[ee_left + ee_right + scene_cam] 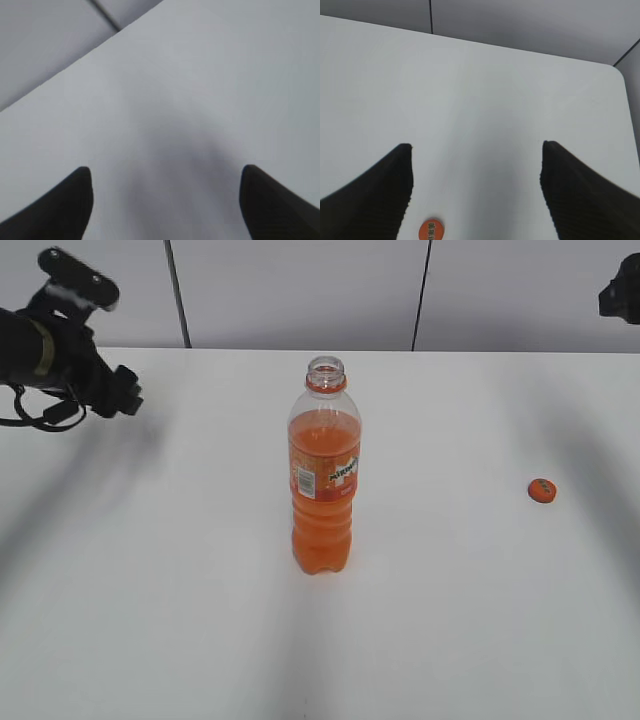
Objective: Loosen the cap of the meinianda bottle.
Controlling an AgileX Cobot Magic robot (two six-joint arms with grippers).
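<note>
The meinianda bottle (pixel 325 480) stands upright in the middle of the white table, its neck open with no cap on it. The orange cap (pixel 541 490) lies flat on the table to the right, apart from the bottle. It also shows at the bottom of the right wrist view (pixel 431 229). My left gripper (pixel 165 175) is open and empty above bare table; its arm (pixel 70 350) is raised at the far left. My right gripper (pixel 476 147) is open and empty above the cap; only a bit of its arm (pixel 622 290) shows at the top right.
The white table (pixel 180 570) runs to a grey panelled wall (pixel 300 290) at the back. The table's rounded far corner (pixel 615 70) shows in the right wrist view.
</note>
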